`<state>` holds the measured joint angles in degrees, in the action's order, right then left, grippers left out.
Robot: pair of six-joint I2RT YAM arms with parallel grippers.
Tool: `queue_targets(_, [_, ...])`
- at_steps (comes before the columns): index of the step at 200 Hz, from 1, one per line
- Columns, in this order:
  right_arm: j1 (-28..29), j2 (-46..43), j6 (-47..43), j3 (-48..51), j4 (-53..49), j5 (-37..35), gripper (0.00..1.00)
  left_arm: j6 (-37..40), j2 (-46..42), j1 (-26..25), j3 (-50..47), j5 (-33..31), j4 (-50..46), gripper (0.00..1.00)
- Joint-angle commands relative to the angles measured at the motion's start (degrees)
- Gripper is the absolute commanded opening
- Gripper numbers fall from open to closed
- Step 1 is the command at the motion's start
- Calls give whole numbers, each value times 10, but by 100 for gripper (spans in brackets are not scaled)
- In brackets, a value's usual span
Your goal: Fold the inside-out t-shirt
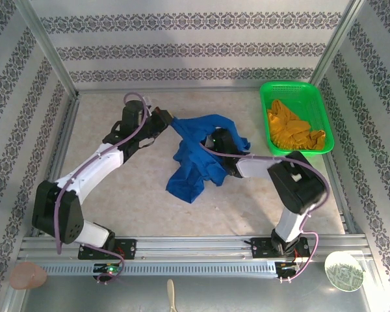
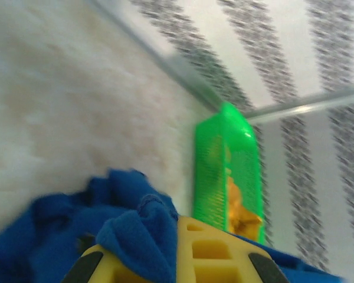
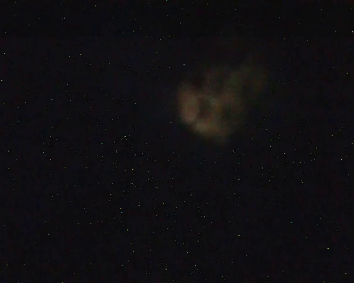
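The inside-out t-shirt (image 1: 194, 170), royal blue and crumpled, lies bunched in the middle of the table. My left gripper (image 1: 171, 123) holds the shirt's far left corner. In the left wrist view a fold of the blue cloth (image 2: 133, 233) is pinched between the yellow fingers (image 2: 215, 253), so the left gripper (image 2: 165, 259) is shut on it. My right arm's wrist (image 1: 224, 144) reaches into the shirt from the right. Its gripper is buried under the cloth, and the right wrist view is dark. Whether it holds cloth is hidden.
A green basket (image 1: 291, 83) at the back right holds a mustard yellow-orange garment (image 1: 292, 130); the left wrist view shows the basket (image 2: 215, 159) too. Patterned walls and metal posts ring the table. A pale round disc (image 1: 343, 271) and a pink object (image 1: 27, 275) lie by the front rail.
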<state>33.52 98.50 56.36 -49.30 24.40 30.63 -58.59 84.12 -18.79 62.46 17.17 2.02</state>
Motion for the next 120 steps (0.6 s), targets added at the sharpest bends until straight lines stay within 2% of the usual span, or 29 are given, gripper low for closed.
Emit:
queue_targets(1, [7,-97,-84,-9,-144,-31,0,12,41,57,-15,0,3,0])
queue_targets(31, [22,-183,-131,-56,-273,-48,0,38,127,107,-2,33,-3,0])
queue_targets(63, [9,-233,-150,-138,-339,-63,0,80,179,116,29,85,-23,0])
queue_targets(69, [4,-232,-155,-159,-350,-63,0,85,177,116,26,102,-15,9])
queue_targets(80, [-6,-225,-161,-201,-371,-60,0,95,156,116,15,124,-2,31])
queue_targets(95, [-10,-214,-165,-244,-390,-66,0,119,98,116,-5,134,-16,58])
queue_targets(106, [-10,-207,-173,-268,-395,-68,0,140,40,116,-21,134,-36,69])
queue_targets(120, [-10,-198,-188,-298,-415,-84,0,145,-43,113,-49,133,-50,74])
